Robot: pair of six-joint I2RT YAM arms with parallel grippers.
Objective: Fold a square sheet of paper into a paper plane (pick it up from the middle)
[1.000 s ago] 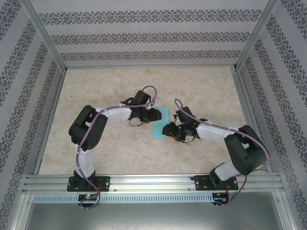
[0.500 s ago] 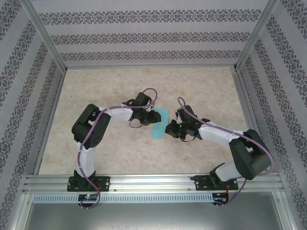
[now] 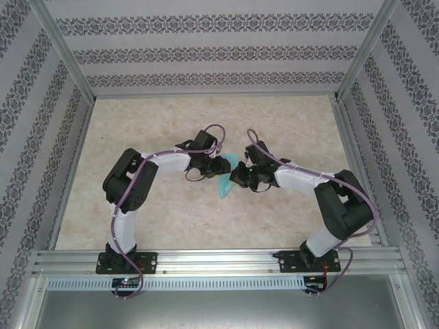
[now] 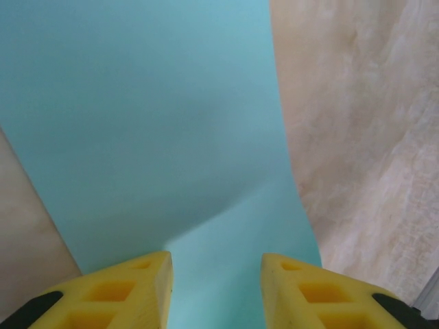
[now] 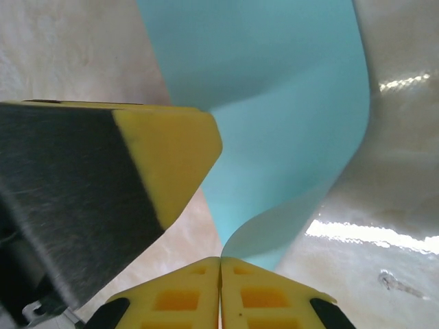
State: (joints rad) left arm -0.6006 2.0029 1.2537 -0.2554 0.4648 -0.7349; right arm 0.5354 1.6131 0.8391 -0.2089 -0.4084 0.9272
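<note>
"Turquoise paper (image 3: 223, 186) at about the middle of the table (image 3: 171, 219). How do the arms stand?"

"The left arm rises from its base at 7 o'clock, with its elbow bowed out toward 9 and its forearm reaching toward 3. The left gripper (image 3: 221, 166) is at the paper's 11 o'clock edge. The right arm comes up from 5 o'clock, elbow out at 4, forearm stretched toward 9. The right gripper (image 3: 237, 179) is at the paper's 3 o'clock side."

"What do the wrist cameras add?"

"From above, the fingers are too small to read. The left wrist view shows that gripper's yellow fingers (image 4: 116, 291) parted by a moderate gap, with the paper spread beneath them and a soft bend across it (whether they press on it I cannot tell). The right wrist view shows its fingers (image 5: 267, 298) closed flat together, pinching the paper's curled edge."

"And against a second ago?"

"Then the paper lay flat as a wider patch, and the right gripper sat further toward 4 o'clock with its jaws apart. Since then it has closed and moved toward 10 o'clock, and the paper is narrower and buckled upward."
</note>
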